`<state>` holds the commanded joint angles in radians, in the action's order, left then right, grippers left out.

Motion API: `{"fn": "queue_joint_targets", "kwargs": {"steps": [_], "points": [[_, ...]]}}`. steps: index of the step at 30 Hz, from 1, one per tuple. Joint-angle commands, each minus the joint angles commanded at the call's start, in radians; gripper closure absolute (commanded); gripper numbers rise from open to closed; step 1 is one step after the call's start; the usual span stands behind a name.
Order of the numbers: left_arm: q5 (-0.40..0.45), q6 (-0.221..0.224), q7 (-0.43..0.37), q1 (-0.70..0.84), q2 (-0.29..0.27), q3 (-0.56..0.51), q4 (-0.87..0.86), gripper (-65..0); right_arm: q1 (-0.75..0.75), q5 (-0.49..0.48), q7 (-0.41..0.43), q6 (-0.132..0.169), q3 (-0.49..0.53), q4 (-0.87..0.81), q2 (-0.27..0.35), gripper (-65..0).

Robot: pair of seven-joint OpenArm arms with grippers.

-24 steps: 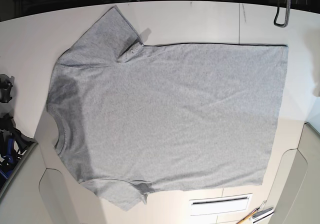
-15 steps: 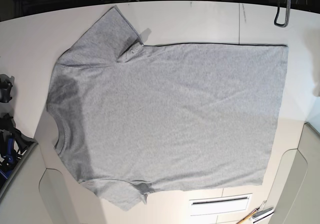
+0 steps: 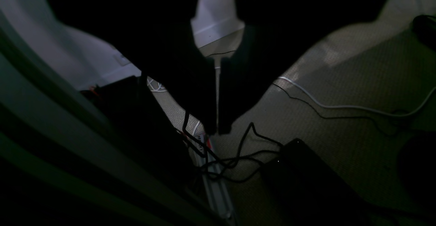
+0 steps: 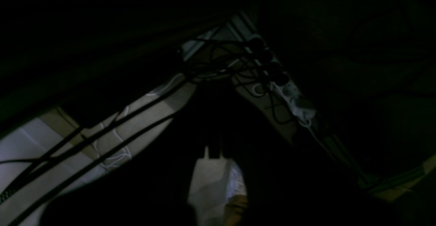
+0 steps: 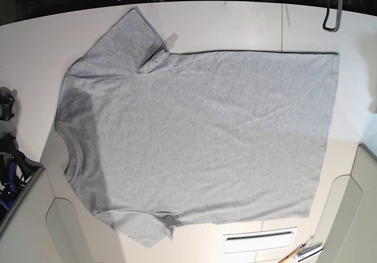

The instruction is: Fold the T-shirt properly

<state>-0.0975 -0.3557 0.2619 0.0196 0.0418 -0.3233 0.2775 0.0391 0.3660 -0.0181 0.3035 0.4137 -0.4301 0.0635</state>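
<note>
T-shirt (image 5: 200, 139) lies flat and unfolded on the table (image 5: 235, 27); no fold has been made. Left gripper (image 3: 217, 130) appears closed, empty; right gripper's state cannot be told.

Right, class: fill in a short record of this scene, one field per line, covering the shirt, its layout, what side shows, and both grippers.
item: T-shirt, heather grey, short sleeves
state: spread flat on the white table, unfolded
neck: toward the base view's left
hem: toward its right
side showing: plain, no lettering visible
left gripper: off the table, fingers together, holding nothing
right gripper: too dark to make out
</note>
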Motion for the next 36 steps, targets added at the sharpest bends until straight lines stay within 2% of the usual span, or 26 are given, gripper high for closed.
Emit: {"fn": "queue_joint_targets", "kwargs": {"steps": [10, 13, 15, 17, 20, 23, 26, 31, 33, 36], "points": [[0.000, 0.000, 0.001, 0.000, 0.000, 0.000, 0.000, -2.7, 0.000, -0.021, 0.003, 0.000, 0.000, -0.002, 0.000, -0.9], [0.000, 0.000, 0.001, 0.002, 0.000, 0.000, 0.000, -11.9, 0.000, -0.064, 0.003, 0.000, 0.000, -0.002, 0.000, -9.3], [-0.011, -0.007, 0.000, 0.004, 0.000, 0.000, 0.000, -14.4, 0.000, -0.098, -0.005, 0.000, 0.000, -0.002, 0.000, -15.6], [-0.037, -0.053, -0.018, 0.003, 0.000, 0.000, 0.000, -14.5, 0.000, -0.138, -0.029, 0.000, 0.000, -0.002, 0.000, -19.9], [-0.040, -0.145, -0.027, 0.007, 0.000, 0.000, 0.000, -14.4, 0.005, -0.168, -0.035, 0.006, 0.000, -0.002, 0.001, -20.0], [-0.040, -0.218, -0.027, 0.023, 0.000, 0.000, 0.000, -14.4, 0.016, -0.167, -0.035, 0.055, 0.000, -0.002, 0.009, -18.8], [-0.040, -0.235, -0.026, 0.050, 0.000, 0.000, 0.000, -14.4, 0.034, -0.168, -0.035, 0.068, 0.000, -0.002, 0.021, -15.3], [-0.041, -0.236, -0.026, 0.106, 0.006, 0.000, 0.040, -14.4, 0.059, -0.168, -0.031, 0.068, 0.000, -0.003, 0.054, -15.3], [-0.047, -0.236, -0.026, 0.138, 0.019, 0.005, 0.083, -14.4, 0.071, -0.167, -0.031, 0.068, 0.000, -0.004, 0.069, -15.4], [-0.103, -0.237, -0.026, 0.211, 0.058, 0.035, 0.178, -14.4, 0.103, -0.168, -0.032, 0.072, 0.000, -0.031, 0.095, -15.4]]}}
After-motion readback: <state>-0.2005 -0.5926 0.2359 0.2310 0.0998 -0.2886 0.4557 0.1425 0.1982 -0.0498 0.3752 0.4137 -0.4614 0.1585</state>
